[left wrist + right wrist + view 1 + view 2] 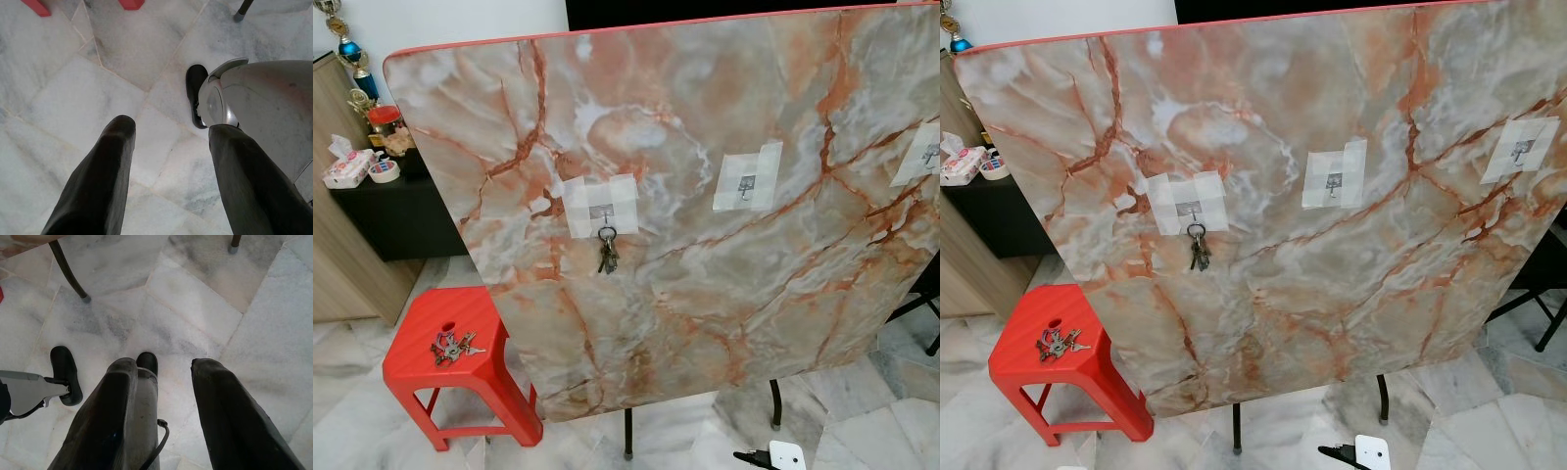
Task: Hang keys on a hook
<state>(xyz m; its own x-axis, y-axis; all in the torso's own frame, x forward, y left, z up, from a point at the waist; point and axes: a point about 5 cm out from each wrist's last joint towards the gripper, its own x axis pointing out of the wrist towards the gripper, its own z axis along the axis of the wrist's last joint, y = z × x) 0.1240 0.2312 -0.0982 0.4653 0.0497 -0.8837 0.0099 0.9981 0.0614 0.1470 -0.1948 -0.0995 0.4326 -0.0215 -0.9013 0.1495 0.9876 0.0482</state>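
While one bunch of keys (607, 250) hangs on a hook (600, 212), I'd send my open, empty left gripper (168, 142) to the keys on the stool (453, 345) next.

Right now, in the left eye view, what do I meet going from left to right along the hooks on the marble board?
Left hook with hanging keys → middle hook, bare → right hook, bare, at the picture's edge.

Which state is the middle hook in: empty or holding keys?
Empty. The middle hook carries nothing, while a key bunch hangs from the left hook.
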